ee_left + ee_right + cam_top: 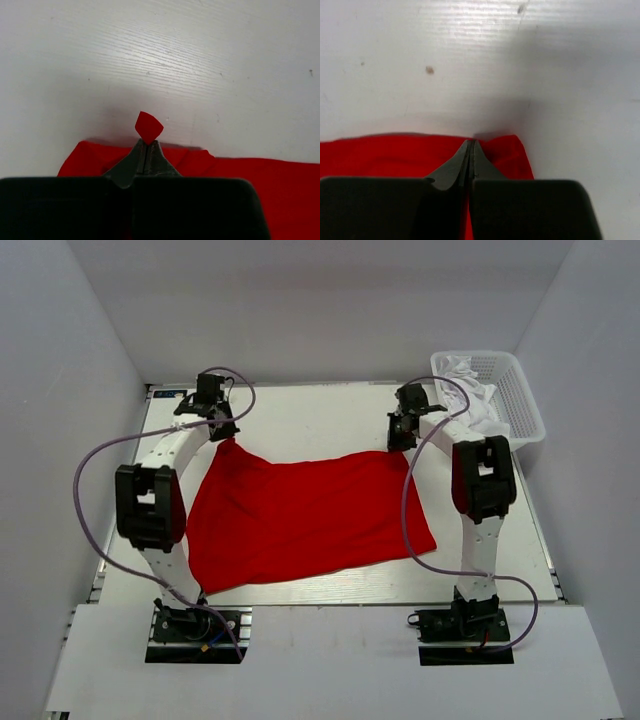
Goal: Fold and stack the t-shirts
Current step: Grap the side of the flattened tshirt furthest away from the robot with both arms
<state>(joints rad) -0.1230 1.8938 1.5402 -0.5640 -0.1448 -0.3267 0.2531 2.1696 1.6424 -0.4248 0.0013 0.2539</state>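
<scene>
Where the overhead view's upper right meets the back wall, a white slotted plastic basket point(526, 405) sits at the far right corner of the table. It holds a crumpled heap of white cloth point(468, 390); whether that is one garment or several cannot be made out.

A red t-shirt point(300, 515) lies spread across the middle of the frame, wrinkled, its near edge close to the front of the table. No sleeves or neckline can be picked out. The left arm point(150, 502) covers part of the shirt's left edge, and a purple-grey cable point(80, 492) loops out from each arm.

The left gripper point(222, 432) is at the shirt's upper left corner. In the left wrist view its fingers point(146, 150) are pressed together on the fabric point(280, 190), with a small red tab poking out past the tips. The right gripper point(400, 436) is at the shirt's upper right corner. In the right wrist view its fingers point(470, 150) are likewise clamped shut on the corner of the red cloth point(385, 155). In both wrist views the dark gripper body fills the bottom of the frame and hides the cloth beneath it.

The table point(300, 410) is white with a fine grain and a few small dark specks. Plain pale grey walls point(60, 370) close it in at the left, back and right. At the bottom of the overhead view, both arm bases are bolted to a white board.
</scene>
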